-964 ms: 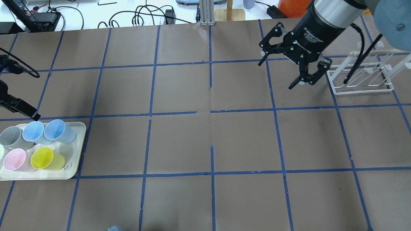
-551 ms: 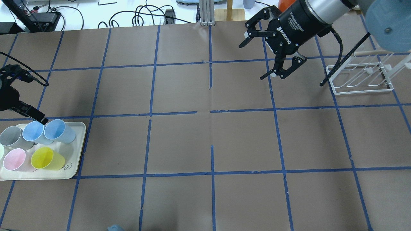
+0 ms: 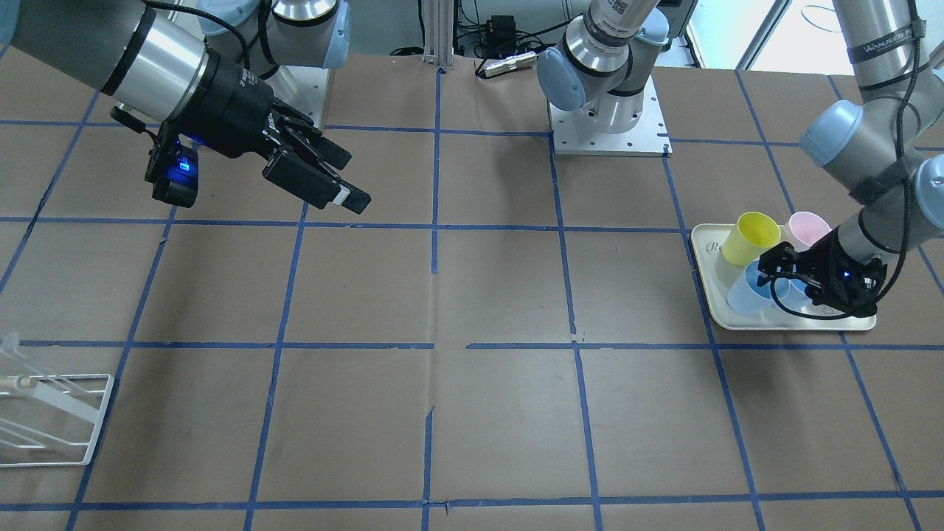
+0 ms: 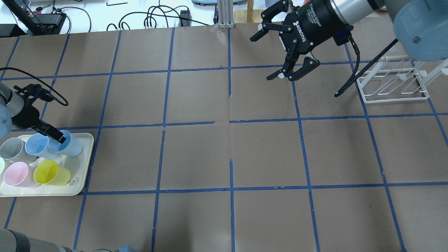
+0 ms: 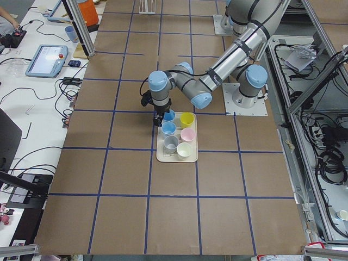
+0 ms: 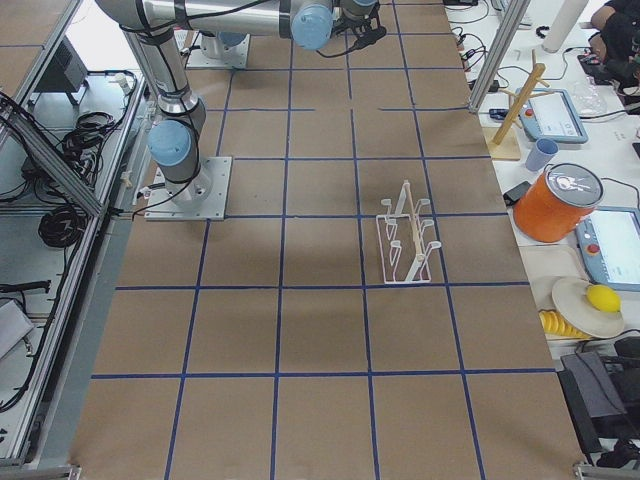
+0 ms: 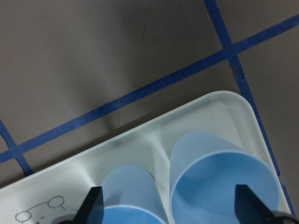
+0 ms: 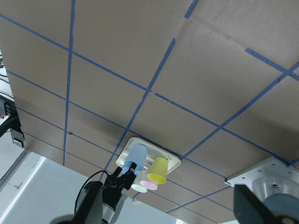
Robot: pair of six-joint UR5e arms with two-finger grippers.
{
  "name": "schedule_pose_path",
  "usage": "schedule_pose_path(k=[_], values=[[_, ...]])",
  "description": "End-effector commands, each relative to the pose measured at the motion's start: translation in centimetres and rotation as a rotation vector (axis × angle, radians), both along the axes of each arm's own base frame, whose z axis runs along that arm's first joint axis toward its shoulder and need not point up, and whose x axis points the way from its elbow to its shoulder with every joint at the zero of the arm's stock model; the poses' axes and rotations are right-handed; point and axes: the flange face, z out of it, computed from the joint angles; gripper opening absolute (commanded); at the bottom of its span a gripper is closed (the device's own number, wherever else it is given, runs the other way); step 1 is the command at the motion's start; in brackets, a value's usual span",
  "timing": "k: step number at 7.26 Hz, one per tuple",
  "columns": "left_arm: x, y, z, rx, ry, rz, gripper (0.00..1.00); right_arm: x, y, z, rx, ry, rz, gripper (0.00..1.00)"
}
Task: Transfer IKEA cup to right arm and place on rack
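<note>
Two pale blue IKEA cups [image 4: 36, 144] [image 4: 70, 145] lie tilted side by side at the back of a cream tray [image 4: 81, 175]. My left gripper [image 4: 51, 134] is open and empty just above them. In the left wrist view one finger stands left of both cups [image 7: 224, 182] [image 7: 128, 193] and the other is over the mouth of the right-hand cup. One finger overlaps the rim of the cup nearer the table's middle. My right gripper [image 4: 265, 57] is open and empty, held high over the far table. It is left of the white wire rack [image 4: 392, 84]. The rack also shows in the exterior right view [image 6: 405, 240].
The tray also holds a yellow cup [image 4: 50, 173], a pink cup [image 4: 15, 174] and a grey cup [image 4: 12, 148], close to the blue ones. A black braided cable [image 4: 350, 82] hangs from the right wrist near the rack. Blue tape lines cross the brown table.
My left gripper has moved right and down onto the blue cups. My right gripper has swung left, away from the rack, and stays open.
</note>
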Motion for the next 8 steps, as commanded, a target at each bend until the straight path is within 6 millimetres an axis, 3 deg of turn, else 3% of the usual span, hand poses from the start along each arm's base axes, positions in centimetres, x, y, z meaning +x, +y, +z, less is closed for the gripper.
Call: schedule_pose_path(k=[1,3,5,8], values=[[0.1,-0.2,-1.0,0.005,0.004,0.005,0.93,0.0,-0.1,-0.2,0.004,-0.005,-0.002,1.0],[0.7,-0.9,-0.1,-0.017,-0.019,-0.003,0.93,0.0,-0.3,-1.3,0.031,-0.008,-0.001,1.0],[0.0,-0.9,0.8,-0.024,-0.027,-0.008,0.96,1.0,-0.8,-0.9,0.061,-0.167,-0.028,1.0],[-0.8,-0.2,0.5,-0.012,-0.017,-0.022,0.99,1.9,-2.3,-1.3,0.117,-0.361,-0.069,1.0]])
